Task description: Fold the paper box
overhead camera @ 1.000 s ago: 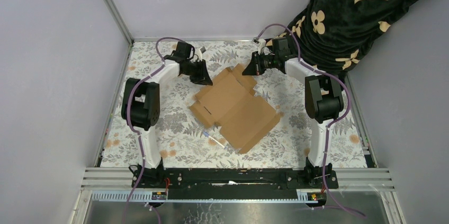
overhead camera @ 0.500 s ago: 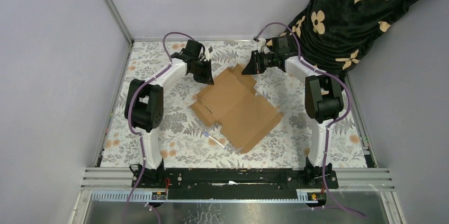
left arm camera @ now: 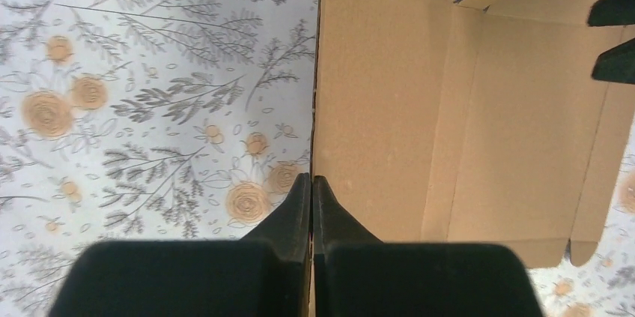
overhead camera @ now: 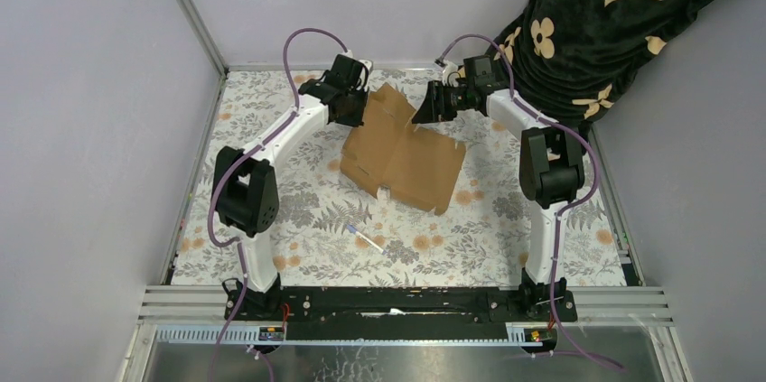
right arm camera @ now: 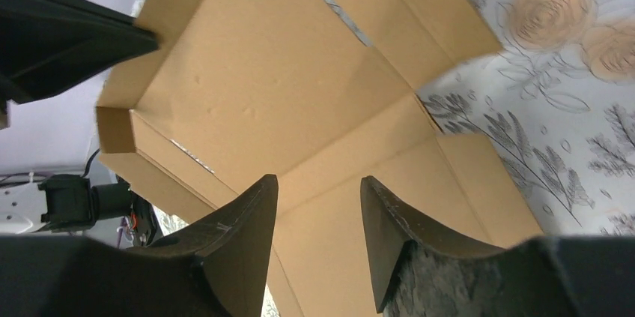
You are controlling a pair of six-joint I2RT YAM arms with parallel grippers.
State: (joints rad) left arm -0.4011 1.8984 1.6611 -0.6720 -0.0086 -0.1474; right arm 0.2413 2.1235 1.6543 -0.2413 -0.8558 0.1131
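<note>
Left gripper closed on paper box edge, raising it; right gripper jaws opened

Setting was a robot lab test cell: plain grey panel walls on aluminium framing. Left arm and right arm, both cabled, were bolted to a black base rail. A floral cloth covered the table.

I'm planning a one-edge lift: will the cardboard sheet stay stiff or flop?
Likely hinges at its creases: the paper box folds up where the left gripper pinches its edge. Panels between look flat, probably stiff. Thin sheet, likely light.
</note>
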